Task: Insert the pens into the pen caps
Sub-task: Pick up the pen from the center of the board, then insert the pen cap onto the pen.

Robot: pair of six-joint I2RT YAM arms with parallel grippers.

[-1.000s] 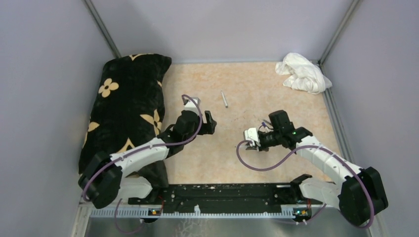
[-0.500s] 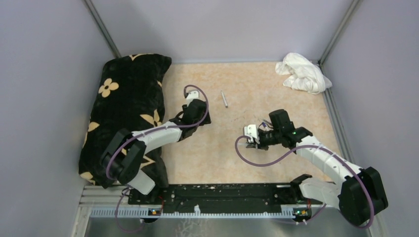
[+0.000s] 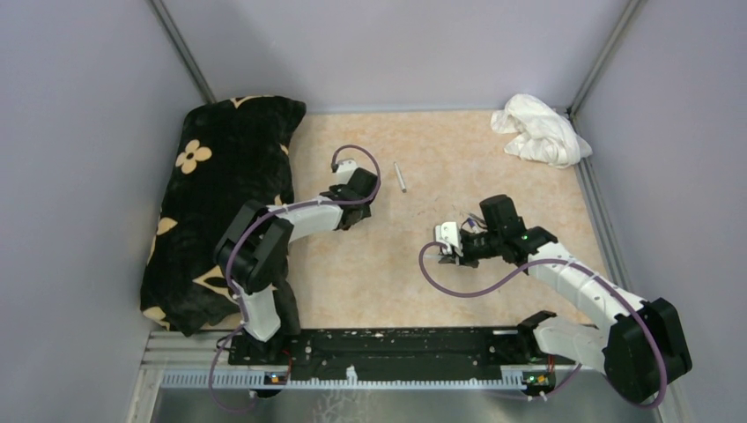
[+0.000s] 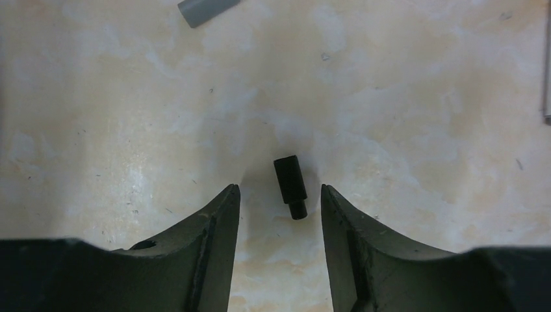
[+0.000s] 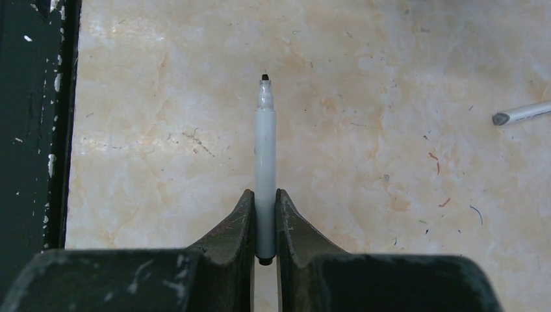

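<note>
My left hand (image 4: 279, 195) hangs low over the mottled beige bench (image 3: 458, 150). Its two dark fingers stand apart on either side of a short black plastic pen cap (image 4: 290, 187) that lies flat and touches neither. Since a second ago that arm has reached farther from me, and the fingers have drawn closer together. A grey plastic pen cap (image 4: 208, 10) lies well beyond. My right hand (image 5: 265, 201) has not moved: it stays clamped on a thin grey-barrelled marker pen (image 5: 264, 156), black tip pointing left. Another thin grey pen (image 3: 400, 177) lies loose farther back.
</note>
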